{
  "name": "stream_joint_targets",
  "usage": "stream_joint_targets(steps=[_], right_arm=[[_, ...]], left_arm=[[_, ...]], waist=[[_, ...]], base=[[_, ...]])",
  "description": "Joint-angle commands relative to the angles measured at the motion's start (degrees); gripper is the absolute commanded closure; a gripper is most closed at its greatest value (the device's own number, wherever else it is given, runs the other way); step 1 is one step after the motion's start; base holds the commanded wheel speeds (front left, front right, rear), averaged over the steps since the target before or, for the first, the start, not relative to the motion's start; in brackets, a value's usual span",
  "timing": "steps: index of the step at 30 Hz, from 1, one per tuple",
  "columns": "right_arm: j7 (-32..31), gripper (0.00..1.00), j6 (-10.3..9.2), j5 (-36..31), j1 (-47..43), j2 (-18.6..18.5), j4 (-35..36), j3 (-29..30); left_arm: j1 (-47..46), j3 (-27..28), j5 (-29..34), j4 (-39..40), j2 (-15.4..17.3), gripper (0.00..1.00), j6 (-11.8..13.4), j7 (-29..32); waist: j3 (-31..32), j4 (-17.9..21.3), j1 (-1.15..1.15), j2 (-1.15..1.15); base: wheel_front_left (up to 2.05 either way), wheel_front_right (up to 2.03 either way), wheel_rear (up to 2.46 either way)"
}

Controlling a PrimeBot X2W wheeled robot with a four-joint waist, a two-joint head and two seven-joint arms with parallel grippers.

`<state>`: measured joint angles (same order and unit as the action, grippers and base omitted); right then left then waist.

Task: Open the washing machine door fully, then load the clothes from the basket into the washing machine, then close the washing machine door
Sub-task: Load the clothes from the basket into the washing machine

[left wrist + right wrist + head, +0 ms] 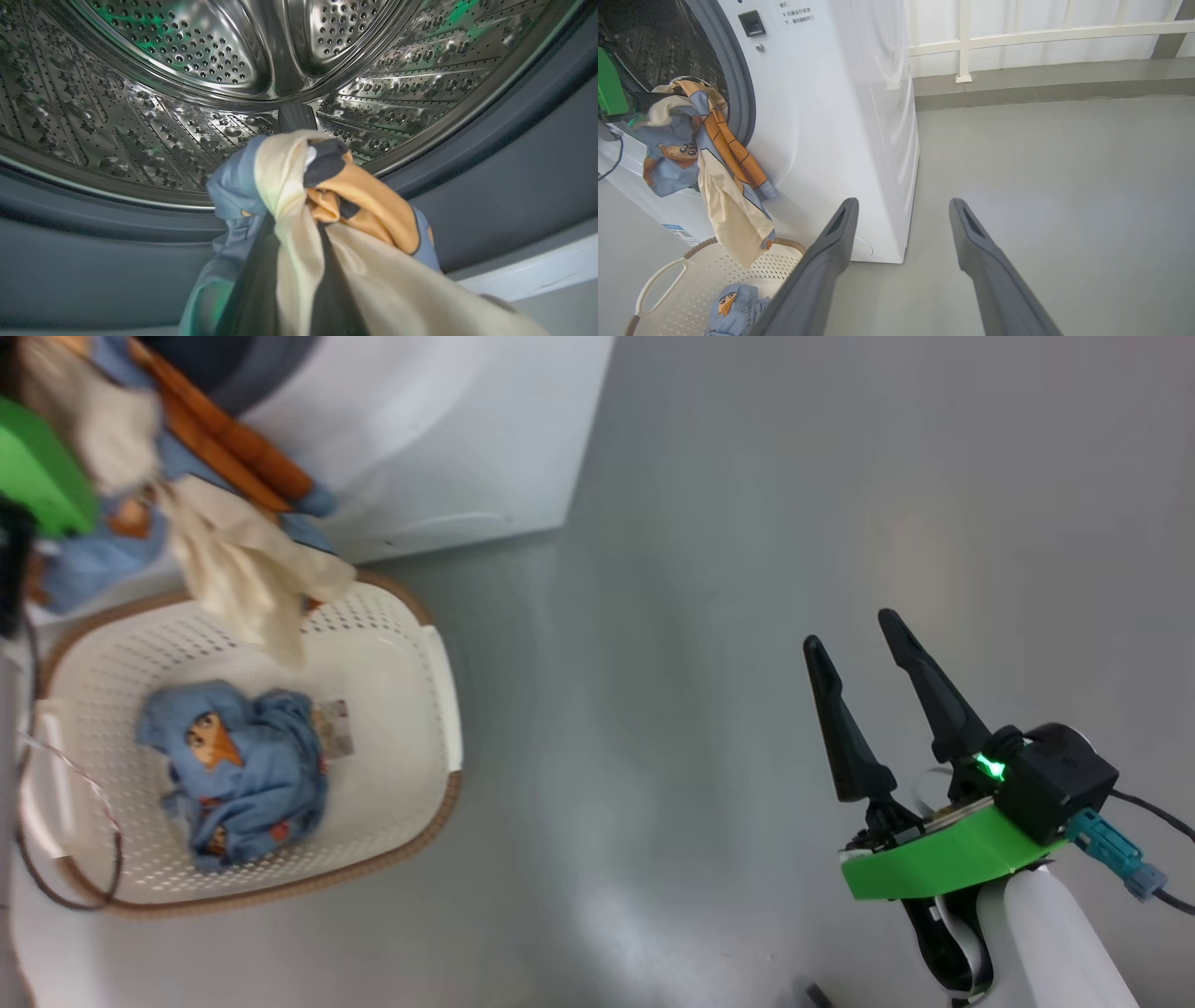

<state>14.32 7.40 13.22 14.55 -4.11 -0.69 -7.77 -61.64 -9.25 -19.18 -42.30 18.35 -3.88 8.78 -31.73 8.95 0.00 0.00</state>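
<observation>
**A patched garment (pixel 289 186) is held at the mouth of the washing machine (pixel 822 116) by the left gripper (pixel 299 196).**

The left fingers are largely wrapped in cloth, so the grip is judged, rather than plainly seen, to be clamped on the blue, cream and orange fabric. Just ahead of it the steel drum (pixel 187 56) and the grey-blue gasket (pixel 514 177) are seen. In the right wrist view the garment hangs before the lower part of the opening, with its cream tail trailing down towards the far rim of the basket (pixel 439 821). A second garment (pixel 238 765), blue with a cartoon face, lies bunched on the basket's bottom, beside a label sticker (pixel 334 726). The right gripper (pixel 850 633) is held well apart from the machine, over the grey floor (pixel 747 523), with its fingers spread and nothing between them.
</observation>
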Motion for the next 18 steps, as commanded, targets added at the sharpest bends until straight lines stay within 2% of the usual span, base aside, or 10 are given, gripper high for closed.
stream_joint_targets(steps=[1,7,12,18], right_arm=[[0.7,0.00,0.09,0.4,0.3,0.2,1.5,-1.6],[0.7,0.00,0.09,1.0,1.5,0.6,1.9,-2.6],[0.7,0.00,0.09,1.8,2.3,0.8,2.0,-3.3],[0.7,0.00,0.09,2.2,2.5,1.0,1.8,-3.7]], left_arm=[[-2.8,1.5,-0.5,0.8,3.7,1.00,-0.6,1.3],[-8.9,1.9,-0.7,0.5,7.3,1.00,-0.9,5.5],[-12.3,3.0,0.2,1.4,11.1,1.00,0.4,4.3],[-15.1,3.5,1.5,2.8,13.5,1.00,1.8,0.4]], waist=[[-4.5,4.0,0.00,0.00],[-7.3,6.0,0.00,0.00],[-9.0,7.8,0.00,0.00],[-10.0,8.6,0.00,0.00]], base=[[0.00,0.00,0.00],[0.00,0.00,0.00],[0.00,0.00,0.00],[0.00,0.00,0.00]])
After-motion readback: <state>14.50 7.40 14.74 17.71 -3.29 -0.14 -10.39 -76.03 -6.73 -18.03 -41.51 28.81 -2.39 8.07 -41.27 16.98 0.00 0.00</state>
